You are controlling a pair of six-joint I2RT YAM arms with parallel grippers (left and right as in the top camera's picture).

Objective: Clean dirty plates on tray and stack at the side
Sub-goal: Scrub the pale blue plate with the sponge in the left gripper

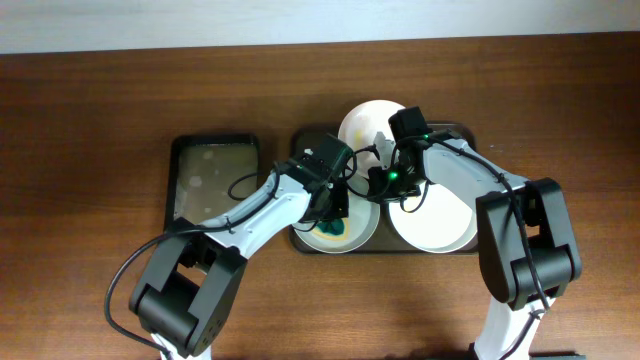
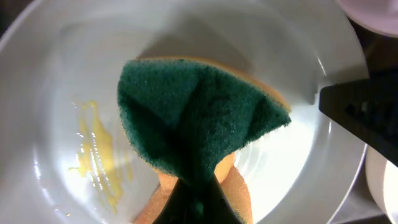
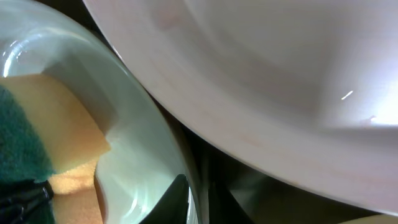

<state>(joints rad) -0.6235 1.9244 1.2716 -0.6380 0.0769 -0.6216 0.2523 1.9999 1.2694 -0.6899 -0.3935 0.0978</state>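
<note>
The left fingers (image 1: 335, 205) are clamped on a folded sponge (image 2: 199, 118), its green scouring face up and orange foam beneath, pressed into the bowl of the first plate (image 2: 62, 74). This white plate sits at about 7 o'clock on the dark brown tray (image 1: 465, 132). In the left wrist view a streaky yellow smear (image 2: 99, 162) lies on the plate's floor at about 8 o'clock from the sponge, just beside it. The rest of the surface looks glossy and white.

The right fingers (image 1: 380, 188) reach in over the middle of the tray, at the first plate's rim on its 2 o'clock side. A black part shows there at the right of the left wrist view. Whether those fingers are apart or pinched on the rim cannot be told from any view.

A second plate (image 1: 365, 122) lies at 12 o'clock on the tray, its far edge jutting past the tray's rim. In the right wrist view its pale upper face and rim loom close beside the edge of the first plate. A third plate (image 1: 435, 220) fills the tray's 4 o'clock corner, partly under the right arm, and looks clean where it shows.

At 9 o'clock from the brown tray, just beside it, lies a smaller black tray (image 1: 212, 180) with pale flecks on its floor. Both trays rest on a wooden tabletop (image 1: 90, 120).
</note>
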